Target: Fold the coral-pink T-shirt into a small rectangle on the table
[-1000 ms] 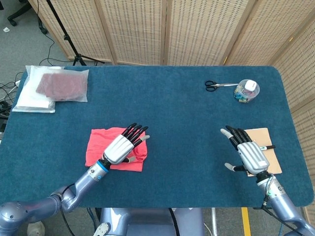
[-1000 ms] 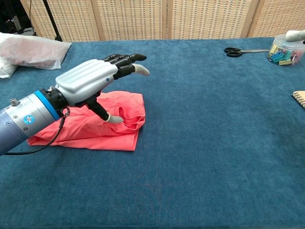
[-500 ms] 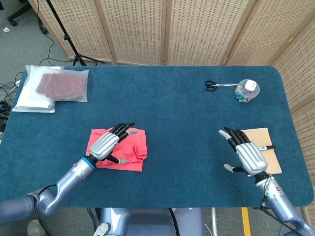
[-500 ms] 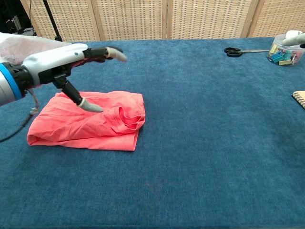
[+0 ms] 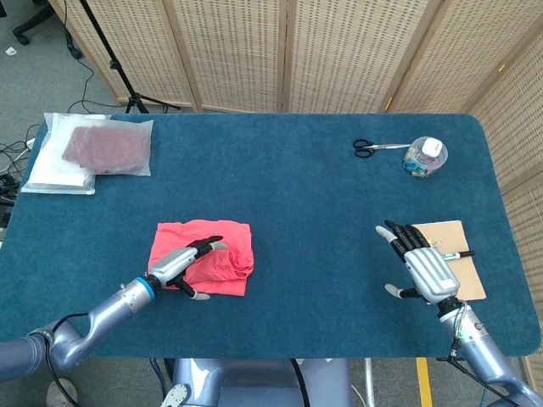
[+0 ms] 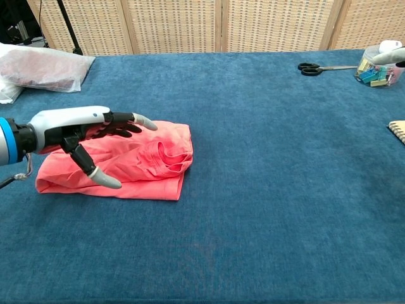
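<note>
A blue-covered table (image 5: pixel 322 195) fills both views, backed by woven folding screens (image 5: pixel 339 51). At about ten o'clock on the table a clear plastic bag (image 5: pixel 93 153) holding dark red cloth is laid over white sheets. The coral-pink T-shirt (image 5: pixel 222 254) is seen at roughly seven o'clock, folded into a compact rectangle with a bunched ridge along its right edge (the chest view shows the wrinkles best (image 6: pixel 166 158)). A tan notebook (image 5: pixel 462 254) is placed at four o'clock, with a pen lying across it. At one o'clock a small clear tub (image 5: pixel 424 157) of coloured clips is set, and black scissors (image 5: pixel 373 147) are laid just to its left.

The left hand (image 5: pixel 182 264) is held over the shirt's left part — fingers extended and apart, thumb angled down, nothing gripped; whether the fingertips touch the cloth cannot be told. The right hand (image 5: pixel 424 267) is held flat beside the notebook's left edge — fingers spread, nothing held.
</note>
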Robot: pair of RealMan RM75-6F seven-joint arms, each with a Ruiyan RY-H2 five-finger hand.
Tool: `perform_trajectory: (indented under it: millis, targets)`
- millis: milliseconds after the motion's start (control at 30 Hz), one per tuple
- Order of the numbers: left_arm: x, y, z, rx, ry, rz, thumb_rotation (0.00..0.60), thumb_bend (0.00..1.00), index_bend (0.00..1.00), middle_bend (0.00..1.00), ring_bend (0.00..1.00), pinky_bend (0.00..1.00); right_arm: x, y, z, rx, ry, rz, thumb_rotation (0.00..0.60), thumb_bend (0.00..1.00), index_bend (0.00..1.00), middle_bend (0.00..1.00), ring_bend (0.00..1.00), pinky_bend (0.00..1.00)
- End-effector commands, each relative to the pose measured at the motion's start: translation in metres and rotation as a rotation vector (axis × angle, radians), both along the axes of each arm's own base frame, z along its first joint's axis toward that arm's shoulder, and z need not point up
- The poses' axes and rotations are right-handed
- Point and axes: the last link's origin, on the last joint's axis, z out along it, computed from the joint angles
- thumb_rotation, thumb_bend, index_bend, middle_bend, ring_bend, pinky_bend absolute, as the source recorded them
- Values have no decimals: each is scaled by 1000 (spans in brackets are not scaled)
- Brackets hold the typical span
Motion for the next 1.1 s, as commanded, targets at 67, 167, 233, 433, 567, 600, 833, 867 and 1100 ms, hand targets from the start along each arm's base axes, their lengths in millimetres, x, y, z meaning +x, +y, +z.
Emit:
perform_trajectory:
  millis: [67,167,233,433,567,600,833,867,1100]
  targets:
    - [2,-4,-6,-15,-12,-10,600,0,0,0,0,0,0,0,0,0,0,0,600,208,0,0,0,0]
    - [7,-7,-8,-17,-34,-25,600,0,0,0,0,0,0,0,0,0,0,-1,600,208,0,0,0,0]
    - [8,-9,-8,-16,-41,-32,600,1,0,0,0,0,0,0,0,1,0,-1,600,208,0,0,0,0]
    - [12,-12,-12,-20,-33,-53,600,5,0,0,0,0,0,0,0,1,0,0,600,208,0,0,0,0]
    - [13,-17,-17,-41,-29,-59,600,7,0,0,0,0,0,0,1,0,-3,0,600,208,0,0,0,0]
    - [14,-18,-17,-41,-29,-61,600,8,0,0,0,0,0,0,2,-1,-3,0,600,208,0,0,0,0]
    - [14,-33,-16,-75,-41,-85,600,10,0,0,0,0,0,0,1,1,-2,1,600,208,0,0,0,0]
    - [14,-35,-16,-78,-43,-90,600,10,0,0,0,0,1,0,1,1,-2,1,600,208,0,0,0,0]
    - [18,-50,-14,-93,-57,-139,600,10,0,0,0,0,1,0,1,1,0,2,600,208,0,0,0,0]
